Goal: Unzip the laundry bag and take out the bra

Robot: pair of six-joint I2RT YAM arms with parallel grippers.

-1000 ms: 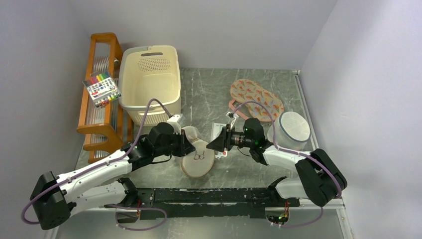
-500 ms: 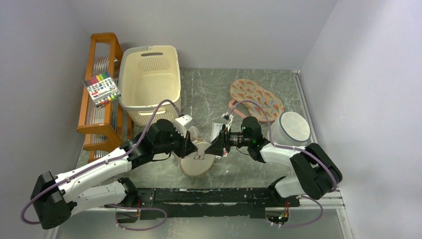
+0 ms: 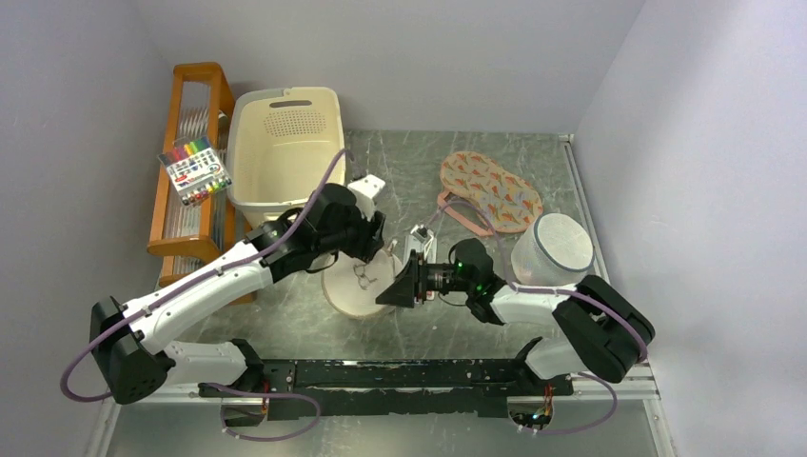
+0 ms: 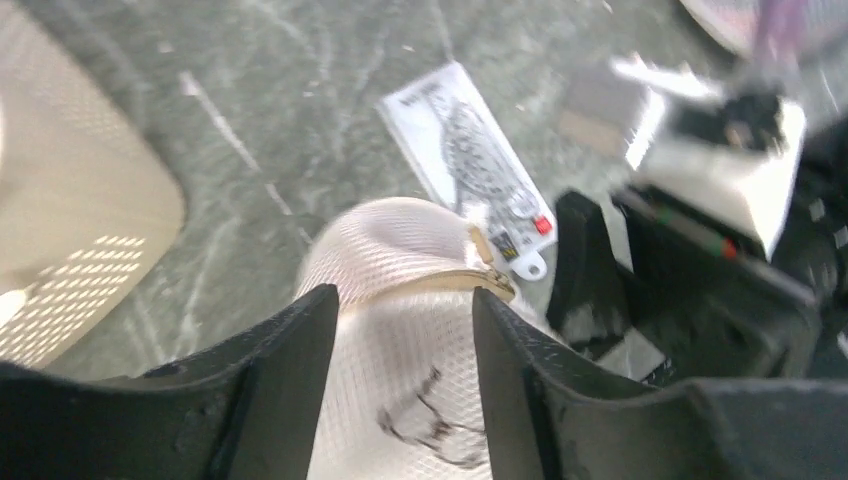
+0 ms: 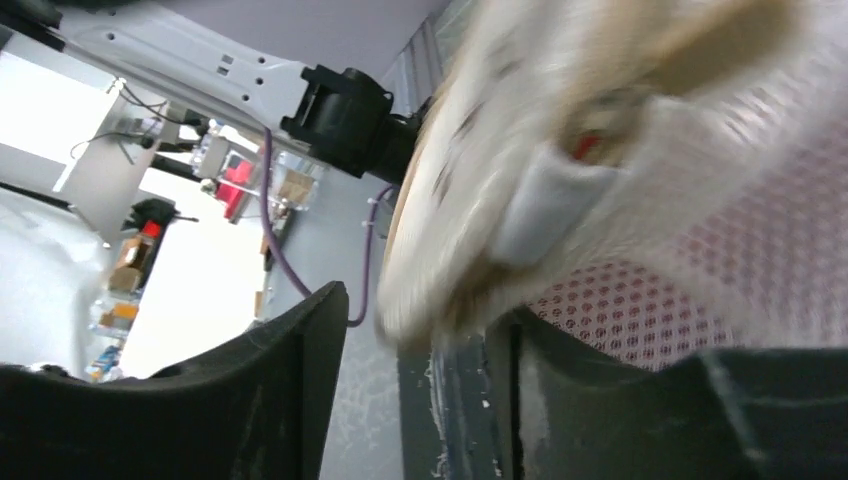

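The laundry bag, a round cream mesh disc with a black squiggle, stands tilted on the table between both grippers. In the left wrist view the laundry bag fills the gap between my fingers, and its zip curves across the top. My left gripper is open just above the bag's rim. My right gripper is open at the bag's right edge, with the blurred laundry bag rim hanging between its jaws. Pink dotted mesh shows by the right finger. The bra is hidden.
A cream laundry basket stands behind the left arm. Beside it a wooden rack carries a marker set. A patterned cloth and a white drum-shaped mesh bag lie at the right. A printed card lies behind the bag.
My left gripper has opened and moved back toward the basket. The bag has shifted left and tilted. My right gripper has followed it to the left, reaching its edge.
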